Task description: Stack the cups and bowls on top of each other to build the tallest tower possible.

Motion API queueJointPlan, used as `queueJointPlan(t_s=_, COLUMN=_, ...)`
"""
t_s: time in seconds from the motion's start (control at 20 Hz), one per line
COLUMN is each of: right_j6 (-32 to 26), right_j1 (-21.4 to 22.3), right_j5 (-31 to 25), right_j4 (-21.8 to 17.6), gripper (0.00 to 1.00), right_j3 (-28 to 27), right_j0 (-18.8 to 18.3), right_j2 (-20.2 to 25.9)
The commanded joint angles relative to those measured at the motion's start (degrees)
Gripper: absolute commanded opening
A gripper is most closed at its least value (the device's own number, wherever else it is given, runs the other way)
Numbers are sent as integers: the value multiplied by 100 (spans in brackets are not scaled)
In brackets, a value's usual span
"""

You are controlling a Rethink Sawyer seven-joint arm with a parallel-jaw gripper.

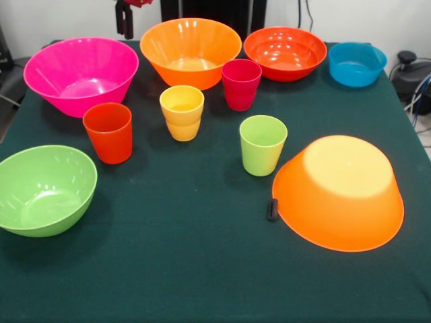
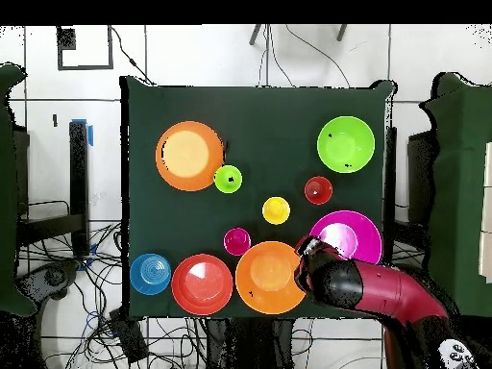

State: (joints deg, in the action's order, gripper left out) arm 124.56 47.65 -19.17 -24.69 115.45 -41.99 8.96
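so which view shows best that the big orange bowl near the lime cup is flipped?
Front view: the upside-down orange bowl shows its flat base up and rim on the cloth. Overhead shows it only as a round disc, orientation unclear.

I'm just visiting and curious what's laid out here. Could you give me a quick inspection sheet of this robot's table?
Surface: dark green cloth-covered table.
Bowls: pink bowl, orange bowl, red-orange bowl, blue bowl and lime green bowl upright; a second orange bowl upside down.
Cups: orange-red cup, yellow cup, crimson cup, lime green cup, all upright, nothing stacked.
Clutter: small black object beside the upturned bowl.
Gripper: gripper above the far edge; state unclear.
Cables: cables on the floor.
Surroundings: white tiled floor.
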Motion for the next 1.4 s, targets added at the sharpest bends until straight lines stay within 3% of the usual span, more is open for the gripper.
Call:
queueJointPlan(t_s=0.05, right_j6=40, right_j1=-425, right_j5=388, right_j4=-396, gripper=0, right_j3=-126, right_j0=194, right_j2=163)
queueJointPlan(t_s=0.65, right_j6=-101, right_j1=-788, right_j5=610, right_j4=-557, gripper=0, right_j3=-428, right_j0=69, right_j2=171)
queueJointPlan(t_s=1.0, right_j6=-320, right_j1=-1066, right_j5=434, right_j4=-603, gripper=0, right_j3=-814, right_j0=17, right_j2=364)
queueJointPlan(t_s=1.4, right_j6=-324, right_j1=-1162, right_j5=534, right_j4=-664, gripper=0, right_j3=-827, right_j0=-43, right_j2=397)
